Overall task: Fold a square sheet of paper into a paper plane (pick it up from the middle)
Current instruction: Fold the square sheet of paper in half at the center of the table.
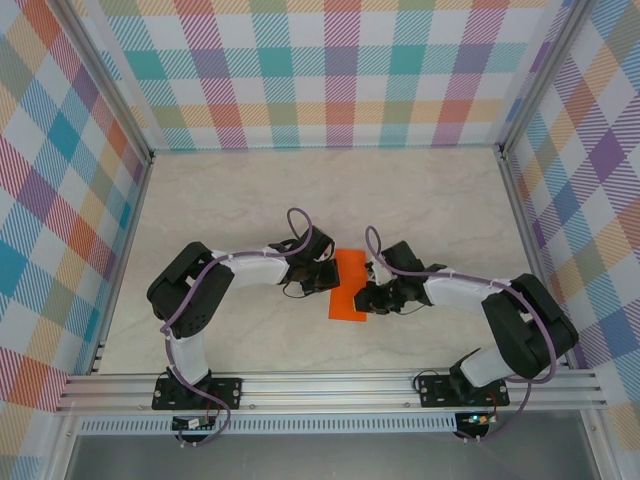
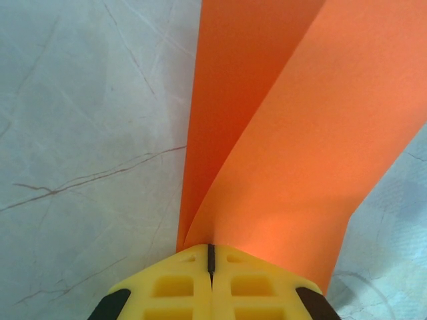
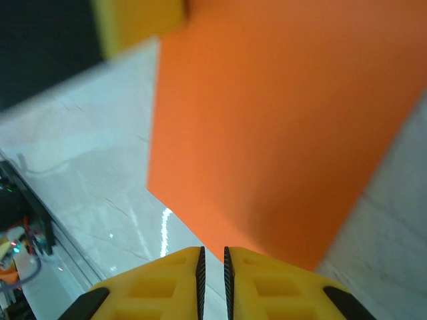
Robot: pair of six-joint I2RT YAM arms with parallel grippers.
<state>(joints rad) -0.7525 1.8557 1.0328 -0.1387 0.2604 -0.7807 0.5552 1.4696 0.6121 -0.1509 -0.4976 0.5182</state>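
Observation:
The square sheet of paper [image 1: 350,290] is bright orange and lies doubled over near the middle of the table, between my two grippers. My left gripper [image 1: 328,275] reaches it from the left. In the left wrist view the yellow jaws [image 2: 211,252] are shut on the paper [image 2: 300,133], whose two layers curve up and away from the tips. My right gripper [image 1: 372,293] sits at the sheet's right edge. Its jaws [image 3: 213,253] stand a narrow gap apart with only table showing between them, and the paper's [image 3: 280,120] near edge runs past the right fingertip [image 3: 267,263].
The pale marbled table [image 1: 250,200] is boxed in by plaid walls [image 1: 330,70] on three sides. An aluminium rail [image 1: 330,385] carrying both arm bases runs along the near edge. Cables and electronics [image 3: 27,233] sit beside that rail.

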